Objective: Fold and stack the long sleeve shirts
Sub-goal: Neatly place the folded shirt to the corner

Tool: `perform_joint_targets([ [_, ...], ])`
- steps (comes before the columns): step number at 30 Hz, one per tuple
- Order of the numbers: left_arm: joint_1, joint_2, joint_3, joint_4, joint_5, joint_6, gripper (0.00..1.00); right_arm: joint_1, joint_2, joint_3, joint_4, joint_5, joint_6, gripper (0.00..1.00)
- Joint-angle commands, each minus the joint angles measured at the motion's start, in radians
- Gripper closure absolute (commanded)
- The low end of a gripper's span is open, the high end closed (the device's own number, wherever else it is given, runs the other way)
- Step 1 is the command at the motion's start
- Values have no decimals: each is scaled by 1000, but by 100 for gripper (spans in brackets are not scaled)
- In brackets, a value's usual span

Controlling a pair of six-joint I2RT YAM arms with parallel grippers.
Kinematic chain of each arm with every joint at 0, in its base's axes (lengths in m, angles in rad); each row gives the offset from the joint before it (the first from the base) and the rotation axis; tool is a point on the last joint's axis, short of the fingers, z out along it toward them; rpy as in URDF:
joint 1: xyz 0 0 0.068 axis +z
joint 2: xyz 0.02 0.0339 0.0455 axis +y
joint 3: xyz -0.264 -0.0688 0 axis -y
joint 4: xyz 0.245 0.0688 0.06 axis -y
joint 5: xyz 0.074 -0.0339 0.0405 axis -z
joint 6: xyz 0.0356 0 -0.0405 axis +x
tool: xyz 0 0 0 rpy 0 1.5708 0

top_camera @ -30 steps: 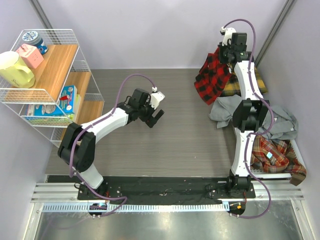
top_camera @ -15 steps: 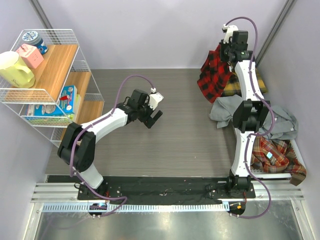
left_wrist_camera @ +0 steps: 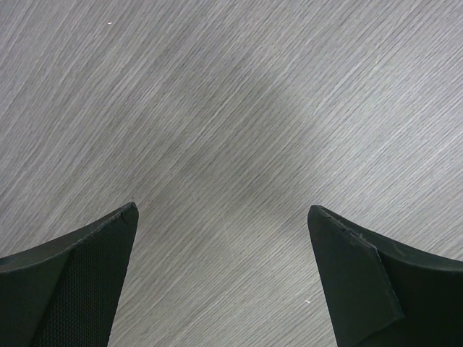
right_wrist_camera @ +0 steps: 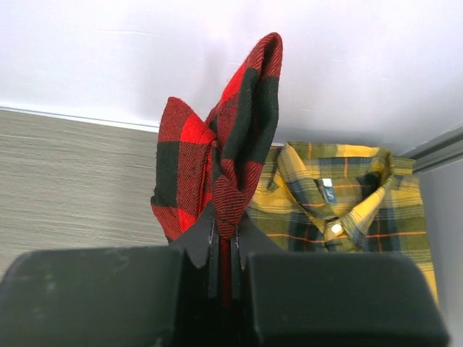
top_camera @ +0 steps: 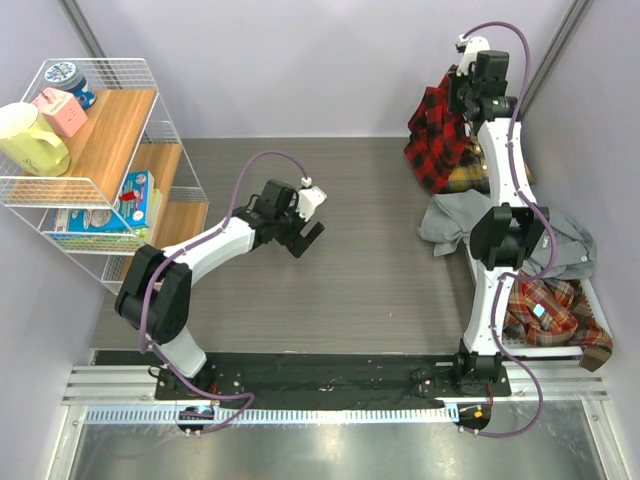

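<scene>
Red-and-black check shirt (top_camera: 437,135) hangs bunched from the right gripper (top_camera: 465,100), lifted at the far right corner of the table (top_camera: 350,290), close to the back wall. In the right wrist view the jaws are pinched tight on a twisted fold of the cloth, and the rest of the shirt rises in a crumpled peak beyond them. No lettering can be made out on it.

Just beyond and to the right of it lies the yellow-and-black plaid shirt (right_wrist_camera: 340,210) — flat against the wall, collar and a button showing. Nearer along the right edge, a grey shirt (top_camera: 452,222) lies rumpled under and around the right arm (top_camera: 495,180), which partly covers it. An orange-brown plaid shirt (top_camera: 545,310) is heaped nearest to the arm's base.

The left gripper (top_camera: 310,240) hovers over bare wood-grain tabletop near the middle, well apart from all the shirts. Its fingers (left_wrist_camera: 79,282) are spread wide with nothing between them.

At the far left stands a wire shelf rack (top_camera: 100,70) — holding a yellow jug (top_camera: 30,138), a pink box (top_camera: 58,110) and other packets.
</scene>
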Motion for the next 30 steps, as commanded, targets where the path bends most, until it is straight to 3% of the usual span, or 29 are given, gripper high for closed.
perform_joint_targets([
  [1,7,-24,-2,26,-13,23,0,-34,-45,21,96,10,-33,99],
  [30,7,54,127,-113,-20,33,0,-235,119,-94,439,-77,-217,99],
])
